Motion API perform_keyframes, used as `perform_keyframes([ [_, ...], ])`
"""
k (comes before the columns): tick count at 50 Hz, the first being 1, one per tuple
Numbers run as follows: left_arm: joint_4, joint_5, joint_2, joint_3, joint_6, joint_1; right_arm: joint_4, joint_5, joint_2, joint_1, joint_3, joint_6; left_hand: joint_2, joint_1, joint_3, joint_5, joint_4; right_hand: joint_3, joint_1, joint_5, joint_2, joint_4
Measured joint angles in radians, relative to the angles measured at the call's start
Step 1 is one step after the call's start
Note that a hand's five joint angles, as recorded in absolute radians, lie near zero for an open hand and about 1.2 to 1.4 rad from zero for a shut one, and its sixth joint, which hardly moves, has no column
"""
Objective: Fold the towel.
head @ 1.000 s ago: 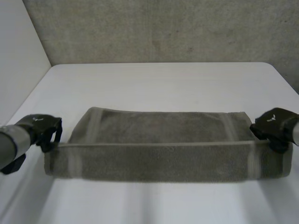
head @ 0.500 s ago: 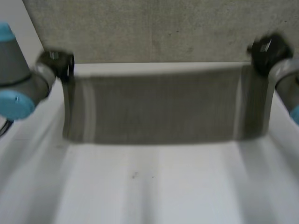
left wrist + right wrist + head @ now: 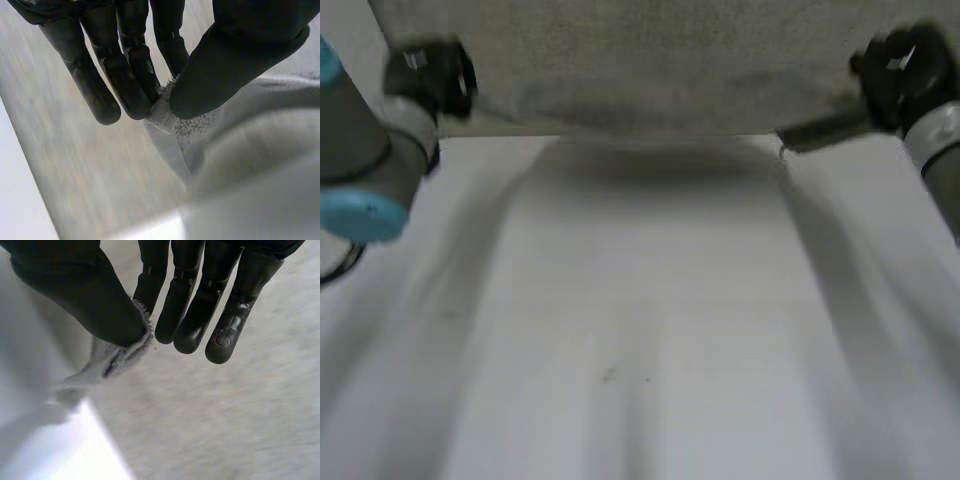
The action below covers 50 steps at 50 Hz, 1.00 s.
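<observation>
**Two hands hold the towel [image 3: 172, 122] up**

The left hand [image 3: 428, 72] pinches one towel corner between its thumb and fingers. The right hand [image 3: 898, 72] pinches another corner the same way. The towel stretches between them, above the worktop [image 3: 640, 330].

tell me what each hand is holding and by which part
The towel: the left hand pinches one corner between thumb and fingers, and the right hand pinches another corner the same way.
</observation>
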Motion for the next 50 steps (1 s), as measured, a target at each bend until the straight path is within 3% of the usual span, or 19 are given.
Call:
perform_keyframes([
  [11, 0.017, 0.043, 0.011, -0.373, 0.014, 0.02, 0.099, -0.07, 0.015, -0.02, 0.194, -0.023, 0.0, 0.0, 0.0, 0.0, 0.0, 0.0, 0.0, 0.0, 0.0, 0.0],
  [19, -0.044, 0.039, 0.18, -0.685, 0.22, 0.067, 0.408, -0.094, -0.063, -0.091, 0.341, -0.229, 0.0, 0.0, 0.0, 0.0, 0.0, 0.0, 0.0, 0.0, 0.0, 0.0],
  [22, -0.156, 0.014, 0.305, -0.8, 0.326, 0.094, 0.595, -0.095, -0.13, -0.134, 0.402, -0.338, 0.0, 0.0, 0.0, 0.0, 0.0, 0.0, 0.0, 0.0, 0.0, 0.0],
  [24, -0.193, 0.009, 0.336, -0.821, 0.344, 0.1, 0.635, -0.096, -0.146, -0.145, 0.416, -0.361, 0.0, 0.0, 0.0, 0.0, 0.0, 0.0, 0.0, 0.0, 0.0, 0.0],
  [25, -0.294, -0.002, 0.41, -0.863, 0.374, 0.115, 0.731, -0.099, -0.193, -0.177, 0.452, -0.422, 0.0, 0.0, 0.0, 0.0, 0.0, 0.0, 0.0, 0.0, 0.0, 0.0],
  [28, -0.322, -0.004, 0.429, -0.871, 0.379, 0.119, 0.755, -0.099, -0.208, -0.187, 0.462, -0.439, 0.0, 0.0, 0.0, 0.0, 0.0, 0.0, 0.0, 0.0, 0.0, 0.0],
  [31, -0.49, 0.0, 0.538, -0.9, 0.393, 0.148, 0.839, -0.106, -0.283, -0.238, 0.502, -0.523, 0.0, 0.0, 0.0, 0.0, 0.0, 0.0, 0.0, 0.0, 0.0, 0.0],
  [39, -0.459, 0.055, 0.54, -0.842, 0.385, 0.171, 0.747, -0.109, -0.276, -0.246, 0.46, -0.495, 0.0, 0.0, 0.0, 0.0, 0.0, 0.0, 0.0, 0.0, 0.0, 0.0],
  [50, -0.257, 0.055, 0.219, -0.559, 0.353, 0.104, 0.472, -0.063, -0.031, -0.11, 0.222, -0.234, 0.0, 0.0, 0.0, 0.0, 0.0, 0.0, 0.0, 0.0, 0.0, 0.0],
])
